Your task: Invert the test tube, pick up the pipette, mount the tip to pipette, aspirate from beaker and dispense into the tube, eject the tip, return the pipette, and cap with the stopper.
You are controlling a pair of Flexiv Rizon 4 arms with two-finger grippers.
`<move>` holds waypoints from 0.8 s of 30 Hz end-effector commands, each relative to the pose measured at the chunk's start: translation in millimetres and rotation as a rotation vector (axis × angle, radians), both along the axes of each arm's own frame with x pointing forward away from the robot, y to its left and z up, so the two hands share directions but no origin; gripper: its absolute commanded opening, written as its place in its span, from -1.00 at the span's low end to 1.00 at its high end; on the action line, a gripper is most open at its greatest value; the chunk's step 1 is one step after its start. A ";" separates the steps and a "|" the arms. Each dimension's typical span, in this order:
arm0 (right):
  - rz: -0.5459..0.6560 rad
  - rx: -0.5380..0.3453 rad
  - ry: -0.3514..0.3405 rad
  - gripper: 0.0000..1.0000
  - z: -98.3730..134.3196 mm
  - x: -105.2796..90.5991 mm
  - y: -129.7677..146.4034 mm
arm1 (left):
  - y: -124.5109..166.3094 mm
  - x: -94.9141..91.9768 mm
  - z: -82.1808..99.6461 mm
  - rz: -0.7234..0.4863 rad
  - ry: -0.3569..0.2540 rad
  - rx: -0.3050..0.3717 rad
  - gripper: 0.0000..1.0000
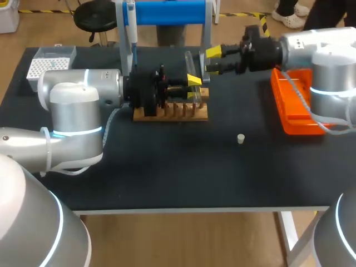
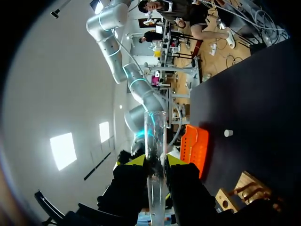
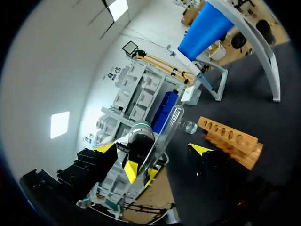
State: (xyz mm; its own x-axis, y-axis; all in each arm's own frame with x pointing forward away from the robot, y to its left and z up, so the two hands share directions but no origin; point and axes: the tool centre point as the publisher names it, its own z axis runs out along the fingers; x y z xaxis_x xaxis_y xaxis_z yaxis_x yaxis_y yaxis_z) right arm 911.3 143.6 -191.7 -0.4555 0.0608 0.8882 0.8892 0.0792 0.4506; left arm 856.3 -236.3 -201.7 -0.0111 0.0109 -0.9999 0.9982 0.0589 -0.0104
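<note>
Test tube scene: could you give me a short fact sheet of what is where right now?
Left gripper: shut on the test tube, over the wooden rack
Right gripper: open, close beside the tube
Stopper: loose on the table, apart from the rack
Pipette: on its stand behind the rack

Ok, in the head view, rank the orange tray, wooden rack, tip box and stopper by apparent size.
1. orange tray
2. wooden rack, partly hidden by the left gripper
3. tip box, partly behind the left arm, so its rank against the rack is unsure
4. stopper, clearly smallest
</note>
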 end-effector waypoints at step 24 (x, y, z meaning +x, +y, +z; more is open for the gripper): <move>-0.239 -0.359 -0.561 1.00 -31.9 -40.2 -41.8 | -0.8 -0.3 0.3 0.003 -0.002 0.001 -1.00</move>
